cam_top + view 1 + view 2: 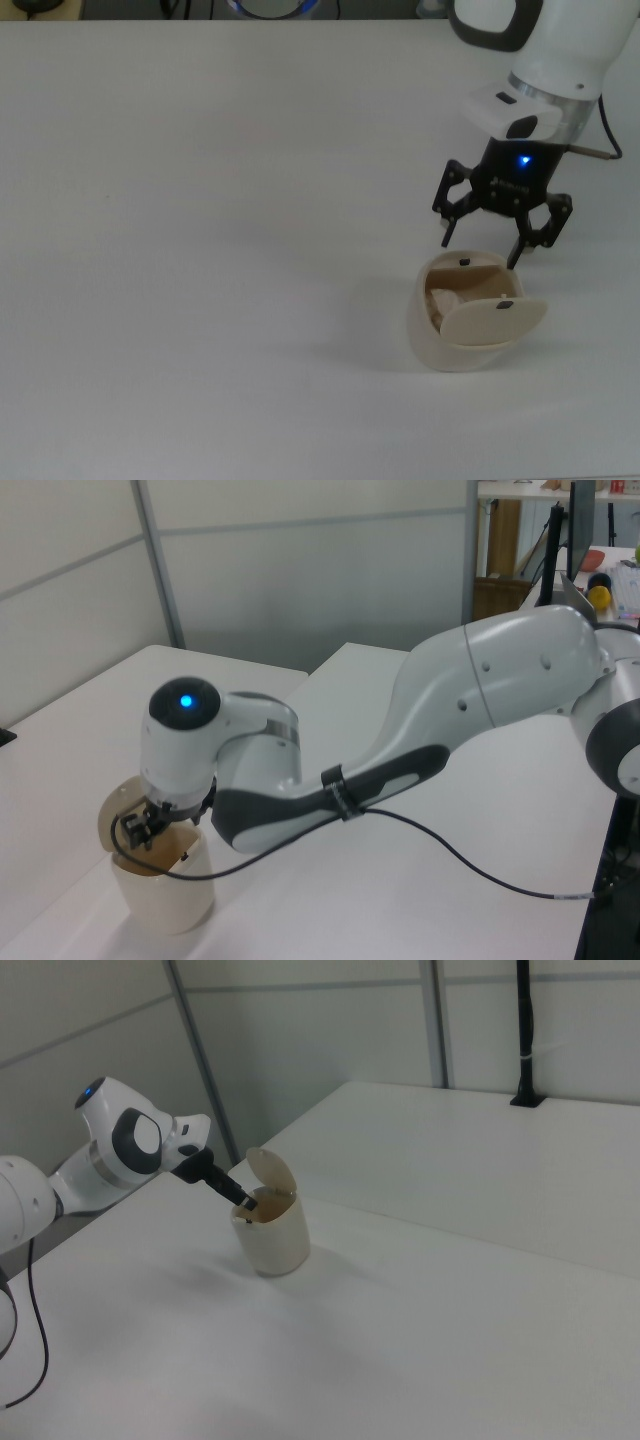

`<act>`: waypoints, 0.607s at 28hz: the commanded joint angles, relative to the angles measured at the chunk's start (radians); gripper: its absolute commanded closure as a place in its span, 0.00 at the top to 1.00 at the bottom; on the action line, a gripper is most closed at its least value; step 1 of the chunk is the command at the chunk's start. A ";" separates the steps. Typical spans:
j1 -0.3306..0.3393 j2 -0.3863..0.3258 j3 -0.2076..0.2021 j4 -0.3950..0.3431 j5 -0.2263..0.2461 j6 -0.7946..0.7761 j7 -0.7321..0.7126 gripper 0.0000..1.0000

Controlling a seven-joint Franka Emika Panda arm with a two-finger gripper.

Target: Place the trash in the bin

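Note:
The cream bin [424,338] stands on the white table with its oval lid [494,319] tipped open. The trash [443,301], an off-white paper wad, lies inside the bin against the tan inner wall. My gripper [481,250] hangs just over the bin's far rim in the top view, open, its two black fingers spread with nothing between them. In the left view the gripper [148,830] is at the mouth of the bin [172,896]. The right view has the gripper [246,1200] at the rim of the bin [277,1242]; the trash is hidden there.
The white table [200,200] stretches away to the top view's left of the bin. A black cable [480,865] trails from the arm across the table in the left view. Grey wall panels stand behind the table's far edge.

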 commanded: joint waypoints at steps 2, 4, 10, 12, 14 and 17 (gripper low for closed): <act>-0.007 -0.136 -0.007 -0.013 0.265 -0.254 -0.329 1.00; -0.008 -0.164 -0.011 -0.013 0.316 -0.333 -0.422 1.00; -0.048 -0.239 -0.033 -0.013 0.344 -0.567 -0.610 1.00; -0.079 -0.258 -0.034 -0.013 0.349 -0.621 -0.673 1.00; -0.126 -0.281 -0.037 -0.011 0.358 -0.692 -0.756 1.00; -0.192 -0.305 -0.037 -0.011 0.364 -0.720 -0.807 1.00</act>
